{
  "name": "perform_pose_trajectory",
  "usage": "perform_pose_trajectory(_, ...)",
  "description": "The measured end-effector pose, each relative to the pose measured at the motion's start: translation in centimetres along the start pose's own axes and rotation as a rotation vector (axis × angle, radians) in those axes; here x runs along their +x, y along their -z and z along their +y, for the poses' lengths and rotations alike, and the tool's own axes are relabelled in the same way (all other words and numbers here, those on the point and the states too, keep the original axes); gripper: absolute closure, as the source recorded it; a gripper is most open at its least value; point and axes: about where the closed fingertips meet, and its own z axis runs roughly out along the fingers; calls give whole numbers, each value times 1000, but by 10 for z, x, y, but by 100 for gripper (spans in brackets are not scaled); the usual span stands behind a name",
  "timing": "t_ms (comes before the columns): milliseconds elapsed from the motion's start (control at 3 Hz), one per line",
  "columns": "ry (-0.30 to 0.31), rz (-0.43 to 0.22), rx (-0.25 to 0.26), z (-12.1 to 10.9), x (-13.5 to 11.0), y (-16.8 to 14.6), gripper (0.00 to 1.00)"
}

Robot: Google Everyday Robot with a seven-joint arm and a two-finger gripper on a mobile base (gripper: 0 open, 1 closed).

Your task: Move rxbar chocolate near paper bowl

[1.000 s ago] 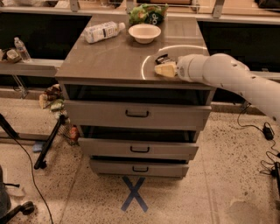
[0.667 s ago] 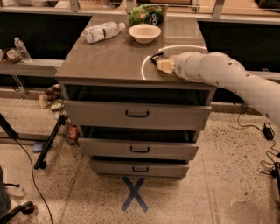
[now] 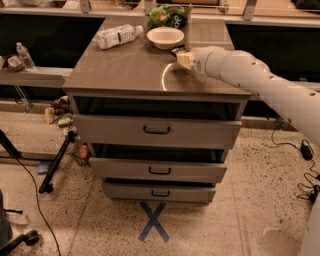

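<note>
The paper bowl [image 3: 165,36] is cream-white and stands at the back middle of the cabinet top [image 3: 120,72]. My gripper [image 3: 183,58] is just right of and in front of the bowl, low over the top, at the end of the white arm coming in from the right. It is shut on the rxbar chocolate [image 3: 177,50], of which only a small dark end shows at the fingertips, close to the bowl's front right rim. The rest of the bar is hidden by the fingers.
A clear plastic bottle with a white label [image 3: 119,36] lies left of the bowl. A green chip bag [image 3: 169,15] sits behind the bowl. The cabinet's three drawers [image 3: 157,131] stand slightly pulled out. Cables and a stand lie on the floor to the left.
My gripper has moved away from the front right of the cabinet top toward the back, carrying the dark bar closer to the bowl.
</note>
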Motion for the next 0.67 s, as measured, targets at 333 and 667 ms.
perform_pose_trajectory(333,9,-11,-3,2,-8,-13,100)
perform_pose_trajectory(667,18,18,-15,11,-4,-32,74)
